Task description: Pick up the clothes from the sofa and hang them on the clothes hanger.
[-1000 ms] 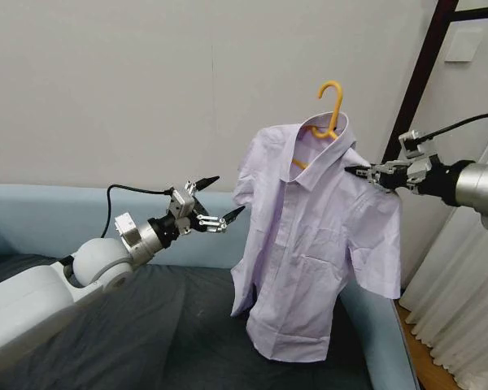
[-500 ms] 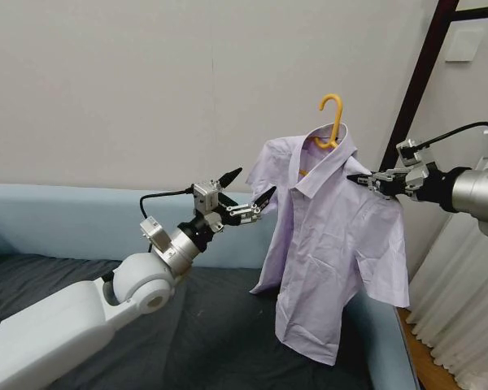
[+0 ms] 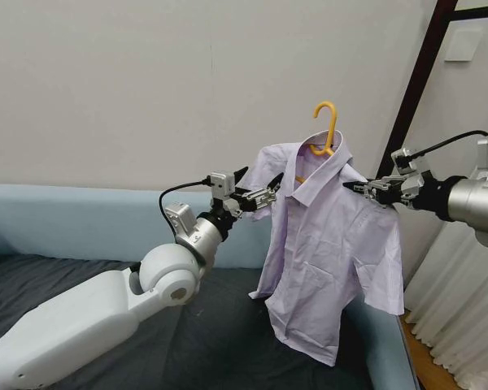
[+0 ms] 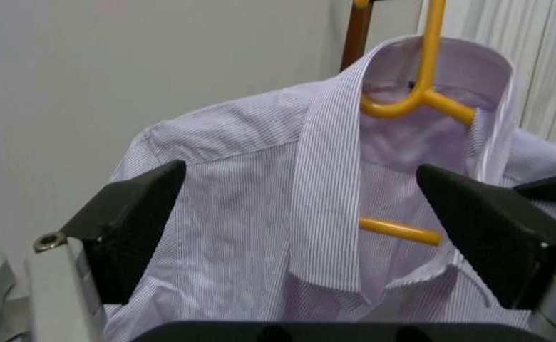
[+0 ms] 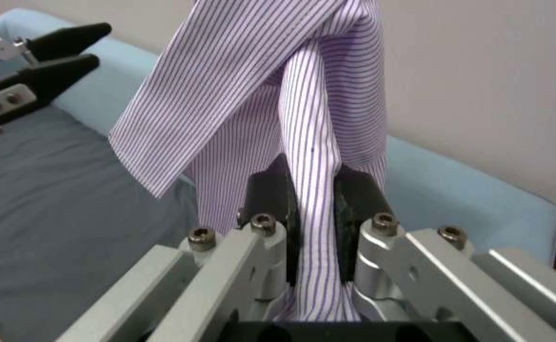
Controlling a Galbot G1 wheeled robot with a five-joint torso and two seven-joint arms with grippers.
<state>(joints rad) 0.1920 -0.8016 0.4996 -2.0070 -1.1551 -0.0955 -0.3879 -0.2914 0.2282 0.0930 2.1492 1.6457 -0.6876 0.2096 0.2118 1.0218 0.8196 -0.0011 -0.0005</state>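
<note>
While the pale lilac striped shirt [image 3: 329, 244] hangs in the air above the right end of the light-blue sofa [image 3: 65, 223], its long axis runs upright: collar at the top, hem at the bottom, front placket turned toward the head camera. Its hem hangs low over the sofa's dark grey seat [image 3: 203, 333]; whether cloth and seat touch cannot be told. Inside the collar sits the yellow hanger [image 3: 327, 122], its hook pointing straight up and curling over toward the sofa's left end, caught on nothing. The left wrist view shows its lower bar crossing the open neck of the shirt. High above the sofa's right end, the right gripper [image 3: 366, 188] reaches in level from the side. Its jaws are clamped tight on the shirt's shoulder, with a fold of striped cloth pinched between the black pads [image 5: 270, 203]. Above the sofa's backrest, the left gripper [image 3: 256, 195] points at the shirt's other shoulder with its jaws spread wide and nothing held. In the left wrist view its two black fingers [image 4: 130, 214] stand to either side of that shoulder and the collar. A dark post [image 3: 415, 81] rises at a slant behind the sofa's right end.
</note>
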